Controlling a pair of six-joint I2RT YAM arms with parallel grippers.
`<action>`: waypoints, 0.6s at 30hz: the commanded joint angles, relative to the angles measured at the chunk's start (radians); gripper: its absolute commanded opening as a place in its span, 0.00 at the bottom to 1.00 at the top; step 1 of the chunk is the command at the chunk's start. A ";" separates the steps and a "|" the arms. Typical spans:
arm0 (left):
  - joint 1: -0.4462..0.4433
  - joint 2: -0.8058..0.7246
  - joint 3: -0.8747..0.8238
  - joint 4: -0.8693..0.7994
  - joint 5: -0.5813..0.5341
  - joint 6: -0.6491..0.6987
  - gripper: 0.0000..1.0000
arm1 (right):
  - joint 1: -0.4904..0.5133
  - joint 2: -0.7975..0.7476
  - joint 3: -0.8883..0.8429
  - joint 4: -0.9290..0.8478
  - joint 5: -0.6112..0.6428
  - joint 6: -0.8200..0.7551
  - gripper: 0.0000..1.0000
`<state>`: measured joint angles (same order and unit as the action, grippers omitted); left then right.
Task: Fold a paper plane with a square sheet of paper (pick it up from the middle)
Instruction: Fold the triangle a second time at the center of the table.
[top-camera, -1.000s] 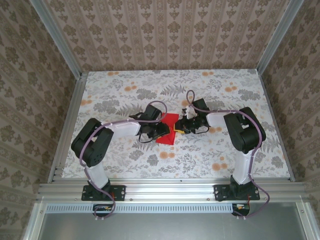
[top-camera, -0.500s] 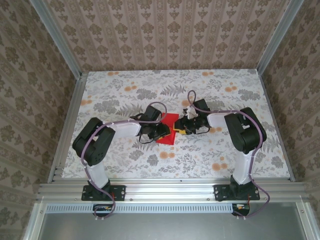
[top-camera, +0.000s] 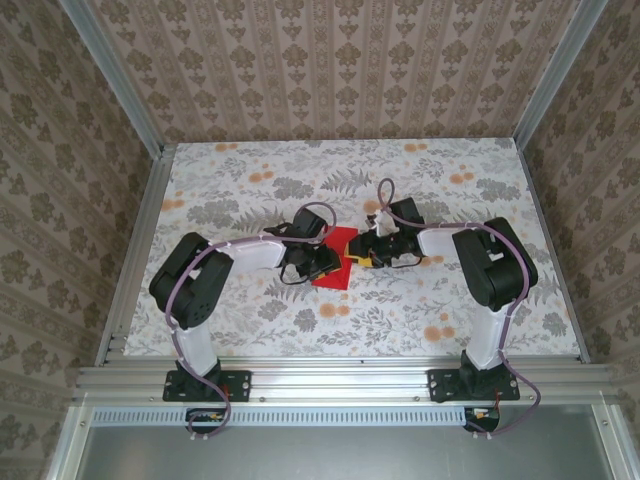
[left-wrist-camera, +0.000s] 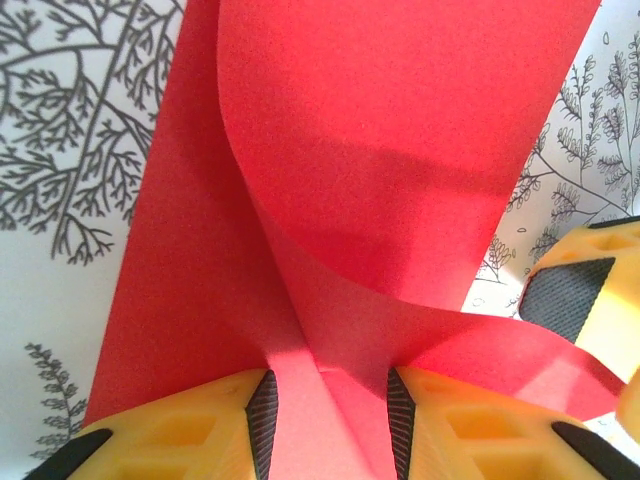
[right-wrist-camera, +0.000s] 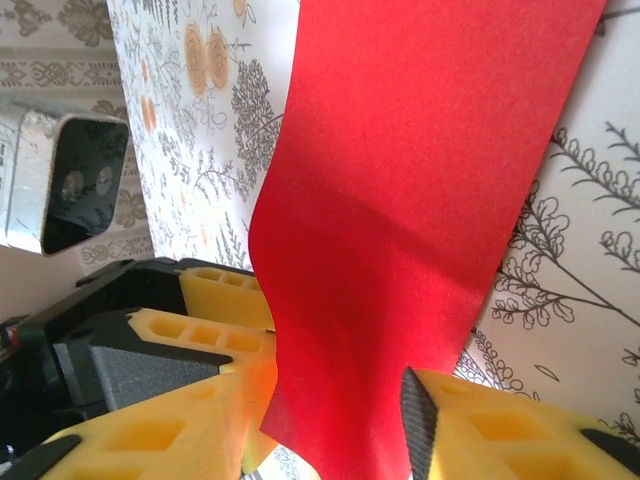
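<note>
The square sheet of paper (top-camera: 333, 275) is bright red and lies mid-table, partly folded, with one flap (left-wrist-camera: 400, 190) curling up over the flat layer. My left gripper (top-camera: 324, 262) sits at its left side. In the left wrist view its jaws (left-wrist-camera: 330, 420) stand apart with paper running between the black pads (left-wrist-camera: 262, 415). My right gripper (top-camera: 357, 260) faces it from the right. Its jaws (right-wrist-camera: 335, 425) are open, and the paper's loose edge (right-wrist-camera: 400, 250) hangs between the fingers (right-wrist-camera: 420, 425) unclamped. The two grippers nearly touch.
The floral table (top-camera: 450, 200) stretches bare around the paper. Aluminium rails (top-camera: 330, 378) run along the near edge, and patterned walls (top-camera: 330, 60) close in the back and sides. The right gripper's yellow finger (left-wrist-camera: 575, 300) shows at the edge of the left wrist view.
The right gripper's jaws have opened, letting go of the paper's edge. The left arm has shifted slightly toward the paper. The paper stays in about the same place.
</note>
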<state>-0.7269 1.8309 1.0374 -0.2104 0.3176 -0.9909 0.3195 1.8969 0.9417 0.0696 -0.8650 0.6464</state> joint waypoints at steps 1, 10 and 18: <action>-0.008 0.030 0.013 -0.064 -0.021 0.009 0.38 | 0.018 -0.019 0.029 -0.065 -0.017 -0.052 0.40; -0.007 0.025 0.019 -0.064 -0.015 0.015 0.38 | 0.027 0.005 0.080 -0.135 0.011 -0.105 0.13; -0.006 -0.029 -0.006 -0.009 -0.001 0.043 0.44 | 0.028 0.012 0.125 -0.263 0.160 -0.212 0.04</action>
<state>-0.7280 1.8297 1.0416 -0.2089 0.3206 -0.9791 0.3412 1.8973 1.0355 -0.1162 -0.7757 0.4976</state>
